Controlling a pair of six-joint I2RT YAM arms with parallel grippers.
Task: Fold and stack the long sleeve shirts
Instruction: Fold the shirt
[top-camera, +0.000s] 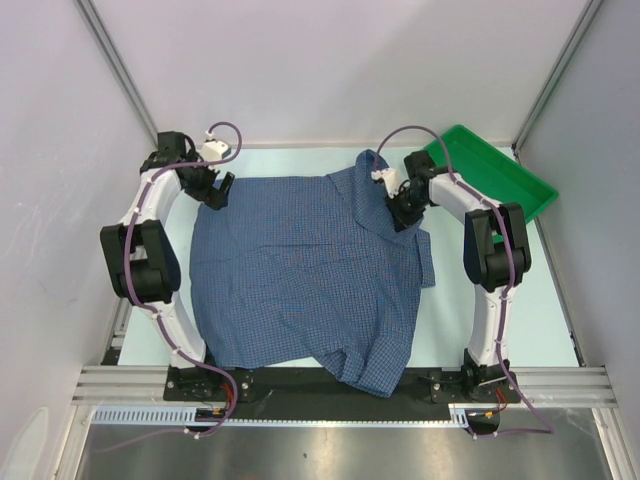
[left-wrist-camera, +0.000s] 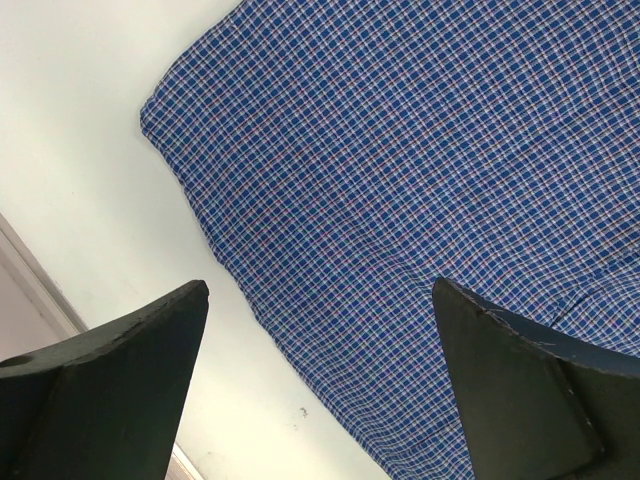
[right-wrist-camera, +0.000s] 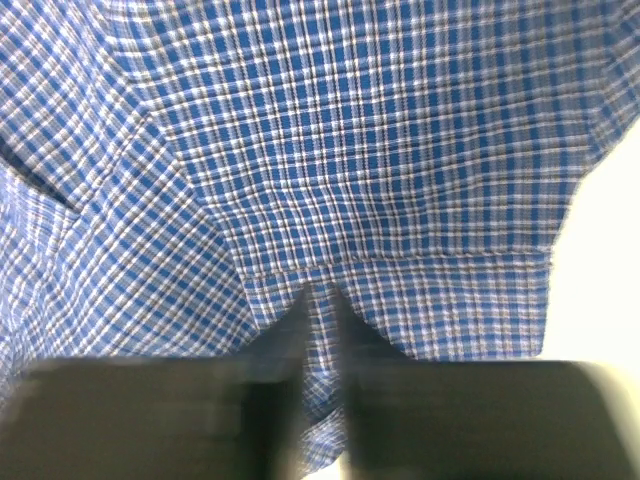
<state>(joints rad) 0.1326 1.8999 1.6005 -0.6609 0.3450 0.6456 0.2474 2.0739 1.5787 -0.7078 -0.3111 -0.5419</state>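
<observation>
Right gripper (right-wrist-camera: 320, 308) first: its 2 fingers are just starting to open, with a thin slit over the blue check shirt (top-camera: 300, 270) and nothing pinched between them, so I wouldn't call that a grip on the cloth. The wrist view is blurry low down, but the slit is plain enough. From above, that gripper sits at the far right of the shirt, where the fabric is bunched up.

Left gripper (left-wrist-camera: 320, 292) is spread wide with nothing in it, hanging over the shirt's far left corner. There's cloth under 1 finger and bare table (top-camera: 545, 310) under the other. It doesn't touch.

Progress-wise, honestly barely started. The shirt lies mostly opened out between the 2 arms, with no clean fold that I can see. Only 1 shirt is in view, so no stack either. The right side is wrinkled, and the near right bit spills over the black rail (top-camera: 290, 385) at the table's near edge. My guess is straightening is the step in hand, with sleeves in, body folded and placing all left to do.

Around it: a green tray (top-camera: 500, 170) at the far right corner, just behind the right arm. It isn't touching the shirt. The overhang on the rail looks like the bigger snag to me.
</observation>
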